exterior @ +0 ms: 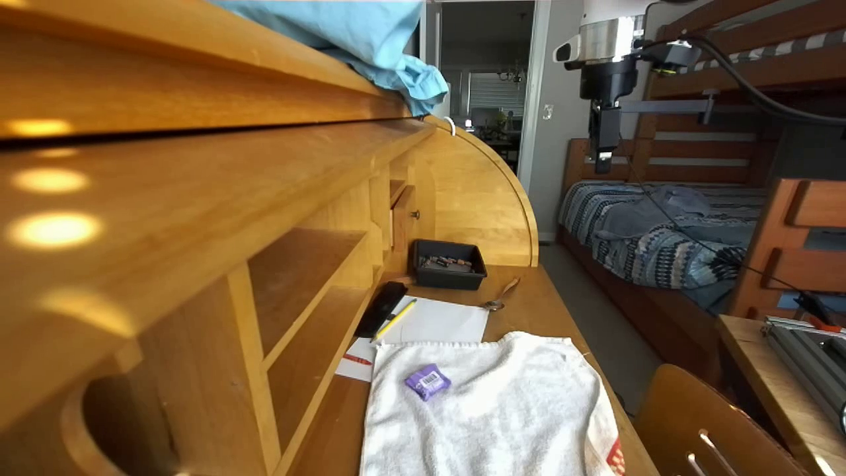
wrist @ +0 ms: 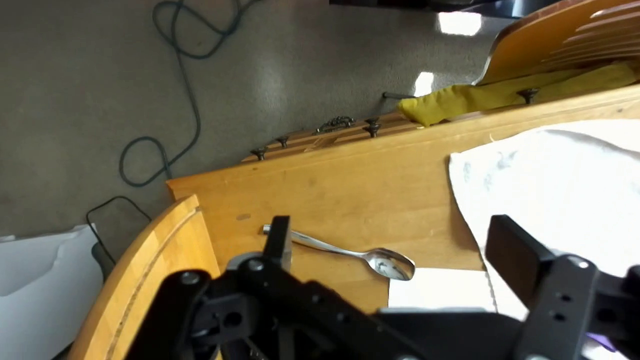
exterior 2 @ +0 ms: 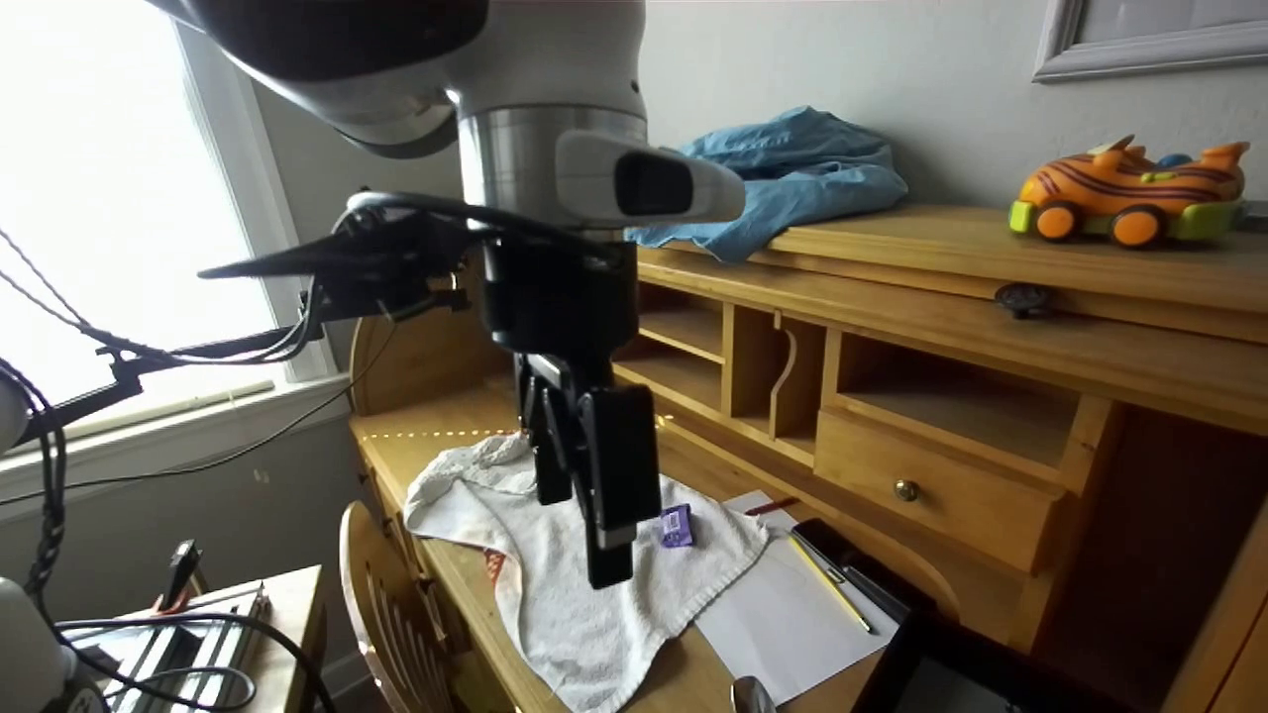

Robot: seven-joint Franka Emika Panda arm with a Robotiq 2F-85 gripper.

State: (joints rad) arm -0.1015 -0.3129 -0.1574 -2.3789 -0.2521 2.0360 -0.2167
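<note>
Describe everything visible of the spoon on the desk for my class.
The spoon is shiny and silvery, metal by its look, with a slim handle and an oval bowl. It lies on the wooden desk, handle end toward the curved side panel, bowl over a corner of the white paper. In the wrist view, the open tool hides part of the handle; nothing grips it.
</note>
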